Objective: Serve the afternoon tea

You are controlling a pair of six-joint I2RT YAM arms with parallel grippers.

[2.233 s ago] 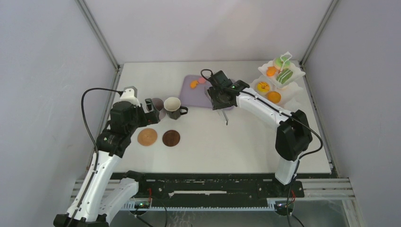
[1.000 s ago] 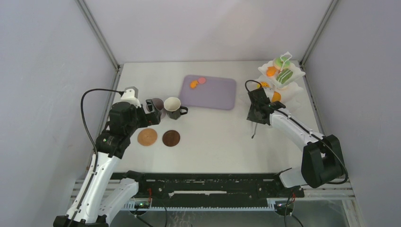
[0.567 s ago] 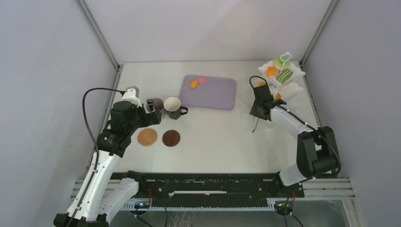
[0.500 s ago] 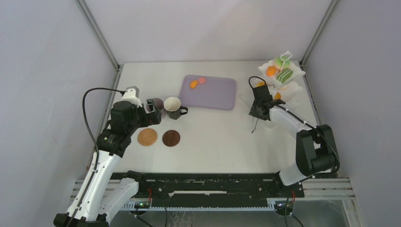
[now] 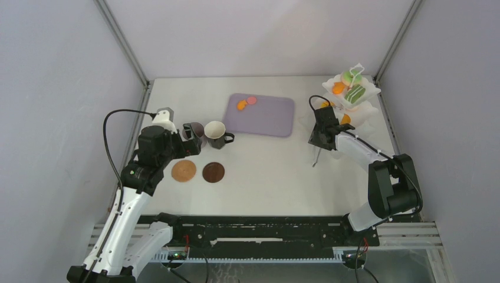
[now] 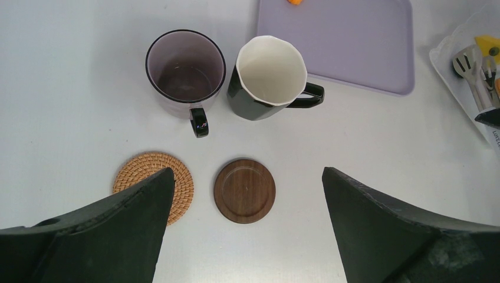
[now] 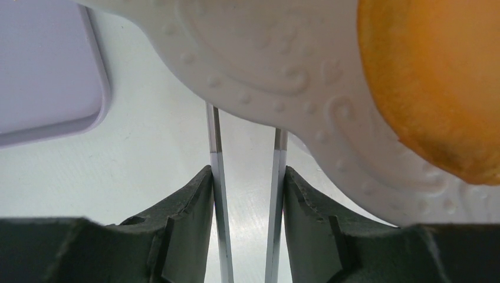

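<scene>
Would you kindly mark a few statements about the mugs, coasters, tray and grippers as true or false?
1. The mauve mug and the dark mug stand on the coasters. False: both stand on the table, beyond the bare woven coaster and wooden coaster.
2. The left gripper is open and empty. True.
3. The right gripper is closed on the tongs. True.
4. The lilac tray is empty. False: an orange treat and a pink treat lie near its far left corner.

White-shelled arms [image 5: 121, 223], black joints, looping black cables [image 5: 106, 127]
</scene>
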